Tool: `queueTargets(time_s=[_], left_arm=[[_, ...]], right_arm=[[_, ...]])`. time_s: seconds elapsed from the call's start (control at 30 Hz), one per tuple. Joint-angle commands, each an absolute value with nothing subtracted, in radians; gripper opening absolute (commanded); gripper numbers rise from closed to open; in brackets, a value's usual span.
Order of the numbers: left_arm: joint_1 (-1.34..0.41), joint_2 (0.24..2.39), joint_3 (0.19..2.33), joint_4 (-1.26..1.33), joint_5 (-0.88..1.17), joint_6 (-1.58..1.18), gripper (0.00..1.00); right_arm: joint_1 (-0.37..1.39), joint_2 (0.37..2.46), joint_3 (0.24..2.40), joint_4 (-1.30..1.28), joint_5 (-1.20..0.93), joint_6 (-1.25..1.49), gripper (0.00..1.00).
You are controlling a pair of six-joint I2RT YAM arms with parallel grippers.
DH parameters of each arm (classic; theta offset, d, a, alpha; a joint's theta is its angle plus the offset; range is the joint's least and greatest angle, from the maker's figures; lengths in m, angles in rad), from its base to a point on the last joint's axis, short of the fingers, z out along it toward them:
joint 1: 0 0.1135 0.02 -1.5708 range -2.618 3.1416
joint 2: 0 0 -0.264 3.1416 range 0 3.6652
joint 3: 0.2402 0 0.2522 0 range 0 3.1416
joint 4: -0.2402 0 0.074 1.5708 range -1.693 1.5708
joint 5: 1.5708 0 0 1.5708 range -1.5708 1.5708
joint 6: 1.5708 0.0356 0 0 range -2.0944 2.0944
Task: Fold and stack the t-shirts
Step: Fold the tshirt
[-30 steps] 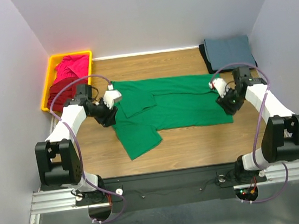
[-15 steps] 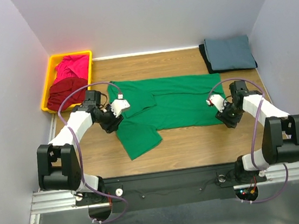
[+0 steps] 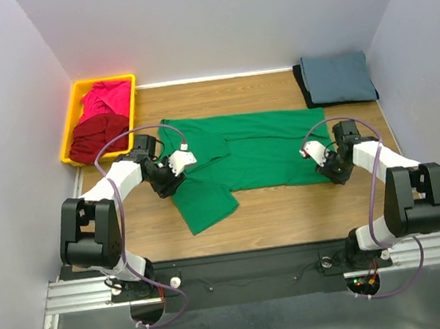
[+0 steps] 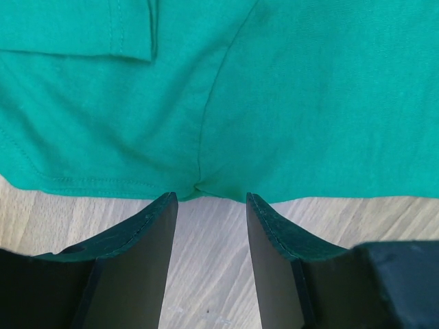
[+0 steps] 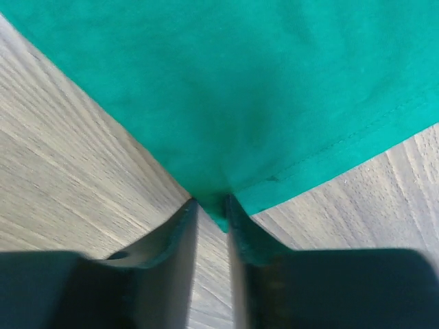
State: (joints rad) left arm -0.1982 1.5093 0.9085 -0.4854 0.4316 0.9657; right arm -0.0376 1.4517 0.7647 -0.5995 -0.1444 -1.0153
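Five t-shirts, one bin and two grippers are showing. One green t-shirt [image 3: 258, 148] is lying spread across the middle of the desk [image 3: 289, 204], one sleeve folded inward on top and a flap trailing toward the near edge. One magenta t-shirt [image 3: 107, 98] and one dark red t-shirt [image 3: 92, 138] are sitting crumpled in the yellow bin [image 3: 68, 119] at the far left. One blue-grey t-shirt [image 3: 338, 78] is resting folded on one black t-shirt [image 3: 301, 86] at the far right. The left gripper [image 4: 209, 199] is standing with fingers apart at the green hem. The right gripper [image 5: 214, 205] is pinching the green t-shirt's edge between nearly closed fingers.
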Motion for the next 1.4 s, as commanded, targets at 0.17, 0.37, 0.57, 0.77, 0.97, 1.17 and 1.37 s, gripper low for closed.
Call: queueTargets(time_s=[0.17,0.37,0.57,0.77,0.97,1.17,1.37], left_arm=[[-0.278,1.528,0.874,-0.451,0.405,1.023,0.57],[-0.302,1.508,0.828,-0.480,0.419,1.055,0.57],[-0.328,1.528,0.764,-0.460,0.371,1.058,0.57],[-0.328,1.531,0.750,-0.509,0.350,1.074,0.24],[-0.331,1.363,0.755,-0.649,0.402,1.072,0.00],[-0.331,1.231,0.776,-0.790,0.439,1.071,0.00],[-0.327,1.233,0.854,-0.831,0.451,1.066,0.00]], right_arm=[[-0.034,1.502,0.735,-0.549,-0.095,-1.031,0.01],[-0.034,1.500,0.747,-0.552,-0.086,-1.029,0.01],[-0.034,1.499,0.749,-0.554,-0.084,-1.032,0.01],[-0.034,1.485,0.742,-0.571,-0.075,-1.043,0.01],[-0.034,1.376,0.723,-0.646,-0.066,-1.057,0.01],[-0.035,1.223,0.736,-0.790,-0.074,-1.092,0.01],[-0.041,1.242,0.819,-0.850,-0.087,-1.100,0.00]])
